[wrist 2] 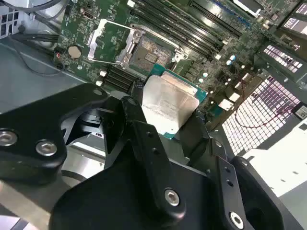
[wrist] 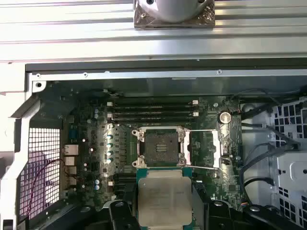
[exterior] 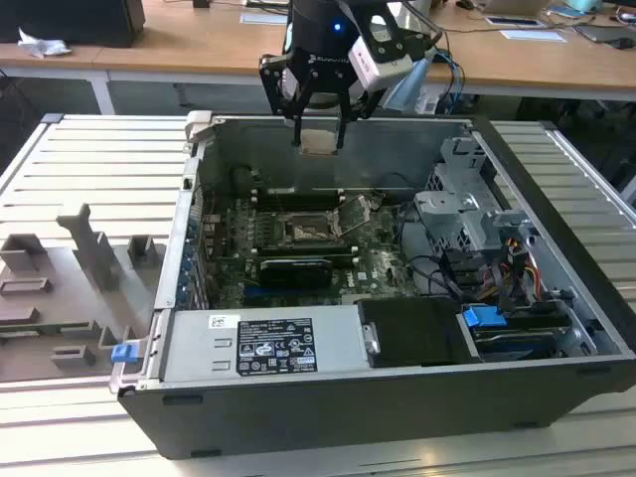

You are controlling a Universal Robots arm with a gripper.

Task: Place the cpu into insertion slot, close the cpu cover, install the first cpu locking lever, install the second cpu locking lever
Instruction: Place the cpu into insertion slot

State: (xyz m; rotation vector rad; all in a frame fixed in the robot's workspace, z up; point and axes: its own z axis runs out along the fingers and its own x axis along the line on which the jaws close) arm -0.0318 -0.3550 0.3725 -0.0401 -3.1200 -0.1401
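Nearest the exterior camera stood the computer case (exterior: 328, 407), its top open and its walls ringing the green motherboard (wrist: 96, 143) below the gripper. I saw the gripper (exterior: 318, 134) hang over the motherboard, with open air between it and the board. Against the near wall, well apart from the gripper, sat the power supply (exterior: 199, 348) with a white printed label (exterior: 261, 345), which I left unread.

The black fingers (wrist 2: 136, 120) were clamped on two opposite edges of the cpu (wrist 2: 168, 105). Being square, the chip had no long side. In the first wrist view its edges ran parallel with those of the insertion slot (wrist: 159, 147). Its pale face was turned up toward the wrist, with a green border showing round it.

The slot lay bare below the gripper, well apart from the chip. Just beside the slot the cpu cover (wrist: 216, 149) stood open on its hinge, off the socket.
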